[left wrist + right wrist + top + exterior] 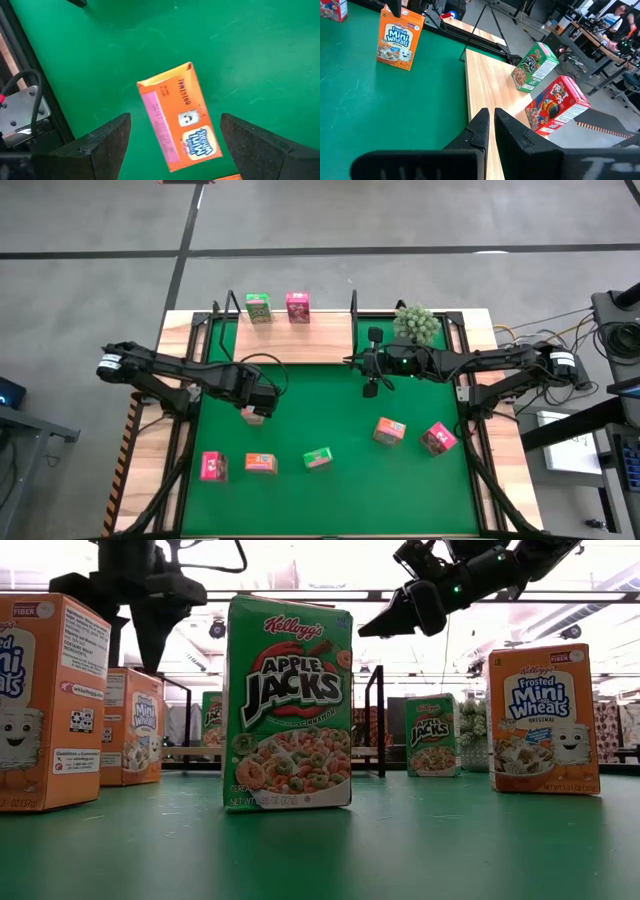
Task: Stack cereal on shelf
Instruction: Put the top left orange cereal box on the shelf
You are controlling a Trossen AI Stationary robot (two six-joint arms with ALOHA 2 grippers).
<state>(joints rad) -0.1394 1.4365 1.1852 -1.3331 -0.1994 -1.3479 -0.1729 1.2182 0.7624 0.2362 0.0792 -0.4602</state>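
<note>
The wooden shelf [300, 340] lies along the table's far edge, with a green cereal box [259, 307] and a pink-red one [298, 306] standing on it. My left gripper [255, 408] hangs open over an upright orange box [180, 117] on the green mat. Its fingers [107, 142] are above the box, apart from it. My right gripper [360, 363] is shut and empty, above the shelf's right end [490, 85]. In its wrist view the green box [535, 67] and the pink-red box [557, 105] stand ahead.
Loose boxes stand on the mat's near half: pink-red [213, 466], orange [261, 464], green [318, 458], orange [390, 430], pink-red [438, 438]. A small bushy plant [417, 323] sits at the far right corner. Black frame rails run along both mat sides.
</note>
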